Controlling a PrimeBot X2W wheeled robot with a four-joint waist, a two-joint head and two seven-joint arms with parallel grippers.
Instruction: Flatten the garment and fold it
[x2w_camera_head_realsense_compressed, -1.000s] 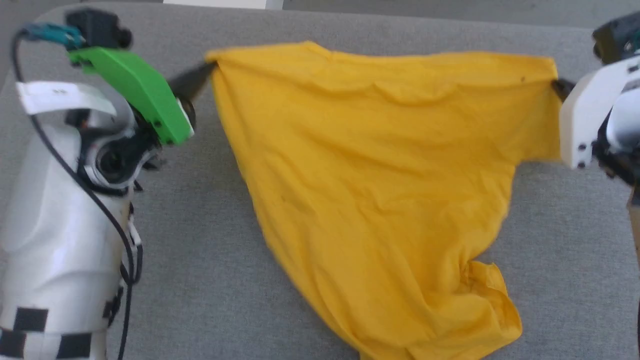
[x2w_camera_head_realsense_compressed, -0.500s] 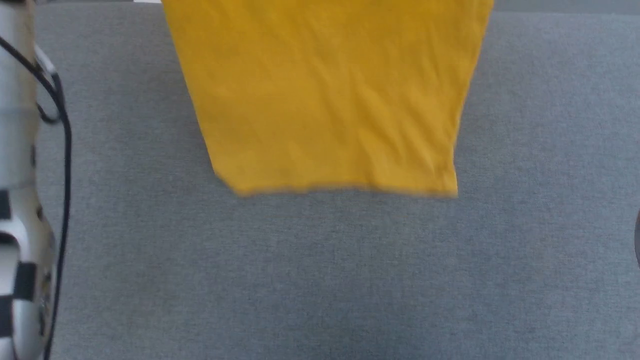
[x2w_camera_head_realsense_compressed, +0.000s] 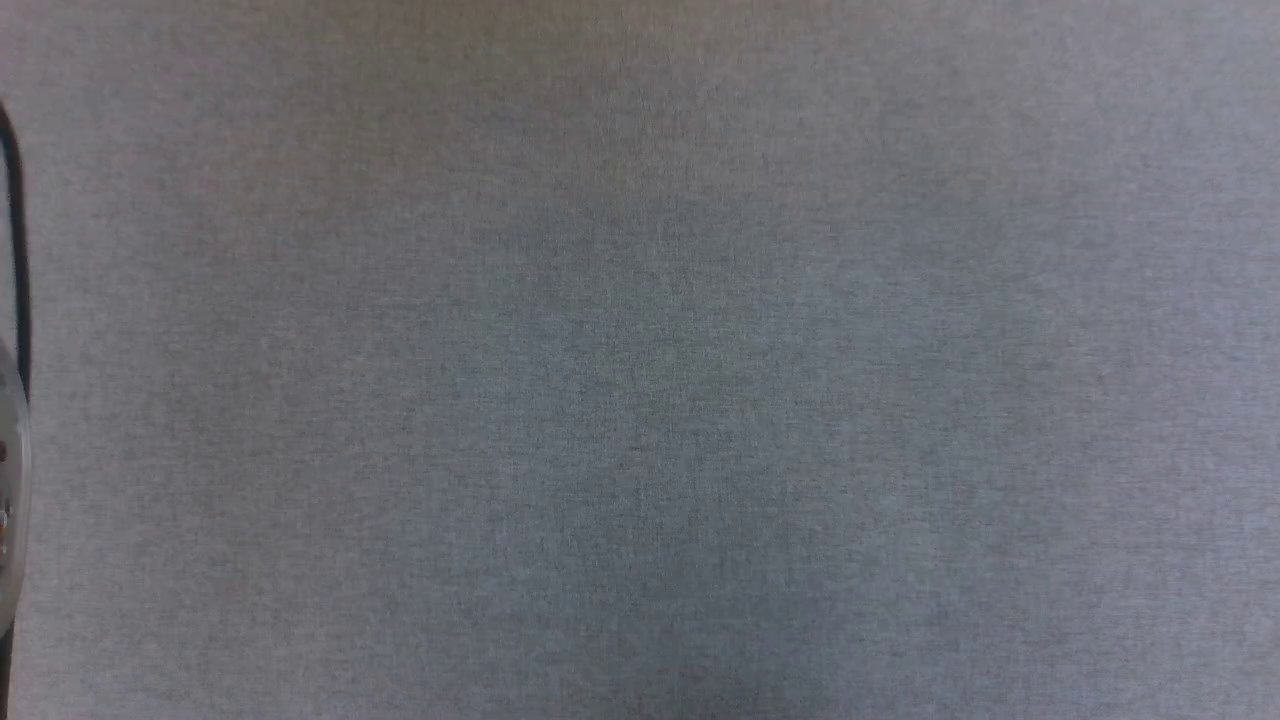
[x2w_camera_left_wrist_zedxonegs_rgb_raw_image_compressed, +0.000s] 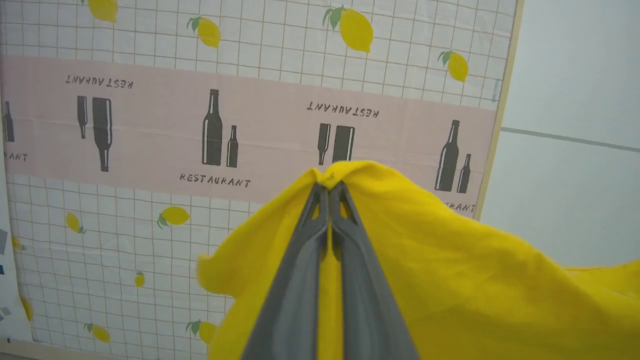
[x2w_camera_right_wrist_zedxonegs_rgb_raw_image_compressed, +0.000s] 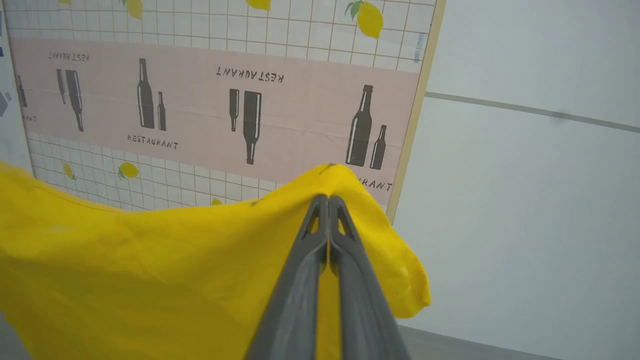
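The garment (x2w_camera_left_wrist_zedxonegs_rgb_raw_image_compressed: 450, 280) is a mustard-yellow cloth held up in the air. In the left wrist view my left gripper (x2w_camera_left_wrist_zedxonegs_rgb_raw_image_compressed: 330, 186) is shut on a pinched edge of it, and the fabric drapes away to the right. My right gripper (x2w_camera_right_wrist_zedxonegs_rgb_raw_image_compressed: 328, 198) is shut on another edge of the garment (x2w_camera_right_wrist_zedxonegs_rgb_raw_image_compressed: 125, 270), which hangs off to the left in the right wrist view. Both pairs of grey fingers lie pressed together with cloth bunched over their tips. The garment's print is hidden.
The head view looks straight down on the grey fabric work surface (x2w_camera_head_realsense_compressed: 640, 360), with a strip of my pale left arm and its black cable (x2w_camera_head_realsense_compressed: 12, 250) at the left edge. Both wrist views face a lemon-and-bottle patterned panel (x2w_camera_left_wrist_zedxonegs_rgb_raw_image_compressed: 150, 125) and a pale wall (x2w_camera_right_wrist_zedxonegs_rgb_raw_image_compressed: 525, 200).
The head view has tilted down, so the garment and both grippers have slid out of its top. The garment, stretched between the two grippers a second ago, is still held by both.
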